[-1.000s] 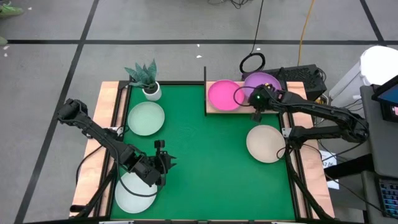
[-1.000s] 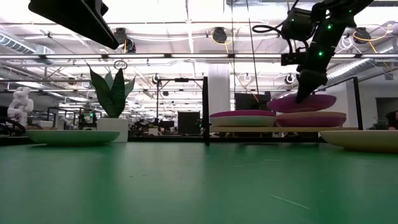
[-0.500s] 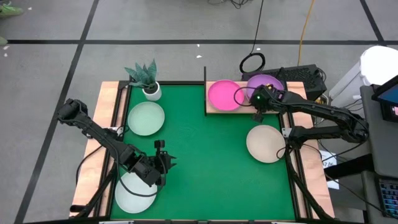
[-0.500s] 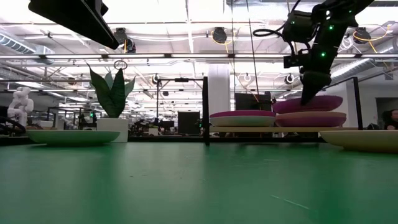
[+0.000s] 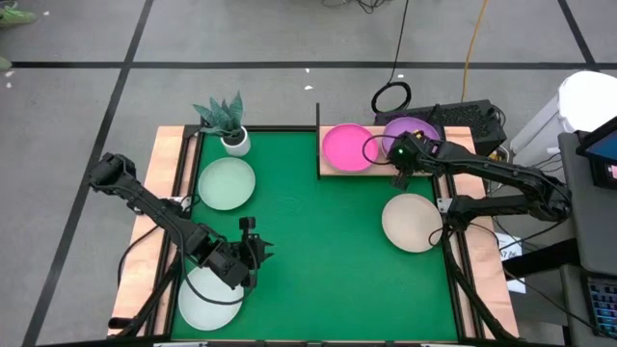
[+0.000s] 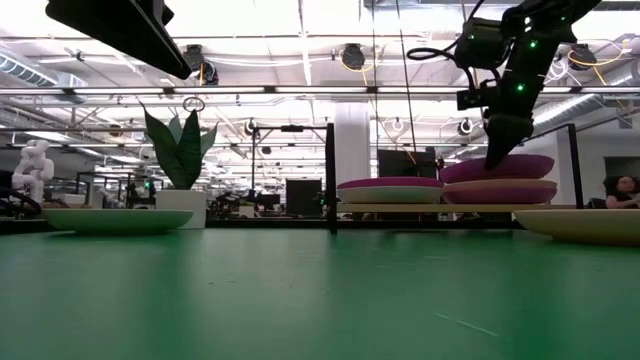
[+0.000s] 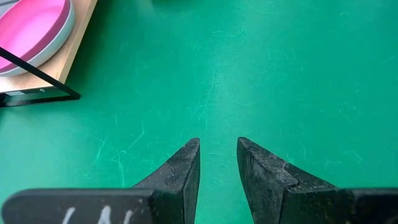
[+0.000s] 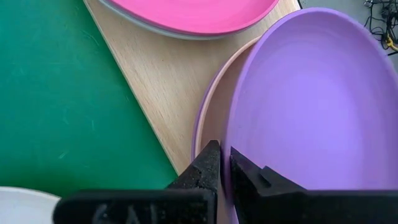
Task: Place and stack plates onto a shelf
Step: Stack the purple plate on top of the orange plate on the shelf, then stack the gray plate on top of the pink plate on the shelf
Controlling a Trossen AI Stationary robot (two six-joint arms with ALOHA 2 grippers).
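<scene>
My right gripper (image 5: 397, 172) is over the near edge of the shelf (image 5: 333, 169), a light wooden board at the mat's far right, shut on the top purple plate (image 5: 412, 131). That plate lies on a salmon plate (image 6: 500, 191), with another purple rim (image 8: 196, 127) beneath. The hot pink plate (image 5: 347, 146) lies on a pale plate on the shelf's left half. A beige plate (image 5: 413, 223) and two mint plates (image 5: 226, 183) (image 5: 210, 297) rest on the mat. My left gripper (image 7: 217, 148) is open above bare mat, beside the near mint plate. My right gripper (image 8: 222, 149) pinches the top purple plate's near rim (image 8: 231, 134), one finger inside the dish and one outside. The fingers come from above, pointing down (image 6: 497, 158). The plate lies nearly level on the salmon plate below it.
A black upright post (image 5: 317, 135) stands at the shelf's left end. A small white pot with a plant (image 5: 235, 142) sits at the mat's far left corner. The middle of the green mat (image 5: 318, 241) holds nothing. Wooden table strips border the mat on both sides.
My right gripper has moved a little toward the table's right and down. The purple plate, tilted and raised above the salmon plate a second ago, has levelled and now lies on it. The left arm has kept still.
</scene>
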